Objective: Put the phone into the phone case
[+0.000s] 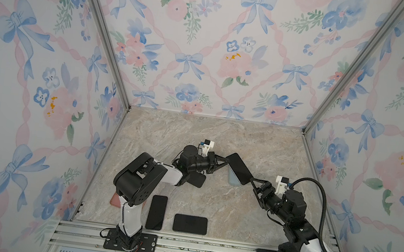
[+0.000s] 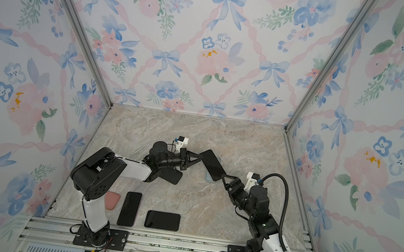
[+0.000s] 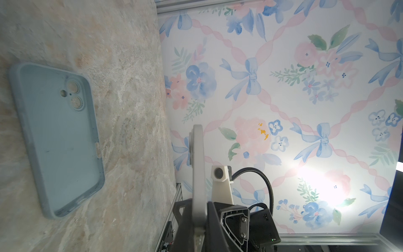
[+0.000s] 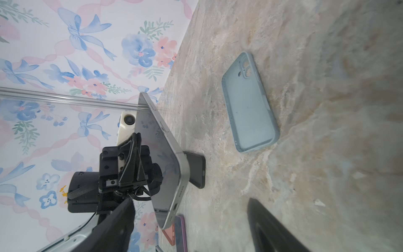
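Our left gripper (image 1: 226,161) was clamped on one end of the phone (image 1: 239,168), the right gripper (image 1: 252,181) gaped empty around the other end, and the case (image 1: 231,180) lay just beneath both, so we judged squaring edges before lowering wisest.

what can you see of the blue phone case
The blue phone case looks like soft matte silicone, pale grey-blue, with rounded corners, a raised rim and round camera cutouts at one corner. It lies flat, open side up, empty and slightly smudged, on the marble table. Nothing else touches it.
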Controlling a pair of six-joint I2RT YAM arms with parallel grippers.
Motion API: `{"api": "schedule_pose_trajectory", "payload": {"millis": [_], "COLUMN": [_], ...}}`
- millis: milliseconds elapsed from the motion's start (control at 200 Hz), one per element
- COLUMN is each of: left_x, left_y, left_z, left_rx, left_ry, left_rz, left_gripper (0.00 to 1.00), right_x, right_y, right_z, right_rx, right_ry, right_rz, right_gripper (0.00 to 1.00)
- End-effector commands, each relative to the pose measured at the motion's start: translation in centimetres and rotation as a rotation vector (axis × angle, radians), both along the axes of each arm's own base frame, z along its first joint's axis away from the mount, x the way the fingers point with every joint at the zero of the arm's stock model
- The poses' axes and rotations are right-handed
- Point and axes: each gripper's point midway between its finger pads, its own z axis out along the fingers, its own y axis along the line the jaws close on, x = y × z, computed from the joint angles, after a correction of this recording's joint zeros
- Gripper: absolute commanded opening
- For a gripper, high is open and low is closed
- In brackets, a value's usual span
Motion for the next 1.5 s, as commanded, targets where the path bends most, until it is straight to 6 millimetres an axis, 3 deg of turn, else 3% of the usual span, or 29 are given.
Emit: {"api": "schedule_pose_trajectory", "payload": {"millis": [0, 290, 650, 1205, 1495], "left_x": [0.2, 0.0, -0.2, -0.7, -0.8], "left_y": [-0.2, -0.6, -0.6, -0.4, 0.0], "left_z": [2.6, 2.7, 2.7, 1.9, 0.4], "left_rx": [-0.09, -0.12, -0.127, -0.102, 0.004], "left_ry": [-0.052, -0.044, -0.044, -0.063, -0.101], "left_rz": [0.005, 0.0, -0.004, -0.004, 0.011], "left_gripper": [0.0, 0.0, 0.0, 0.0, 0.37], "right_x": [1.0, 2.6, 2.8, 2.7, 2.7], "right_y": [0.6, 1.7, 1.6, 1.2, 0.7], "right_z": [2.2, 3.4, 3.4, 4.0, 3.6], "right_rx": [0.09, 0.184, 0.196, 0.173, 0.119], "right_ry": [-0.071, -0.117, -0.125, -0.126, -0.091], "right_rz": [0.005, 0.024, 0.01, -0.008, -0.016], "right_gripper": [0.81, 0.66, 0.41, 0.13, 0.03]}}
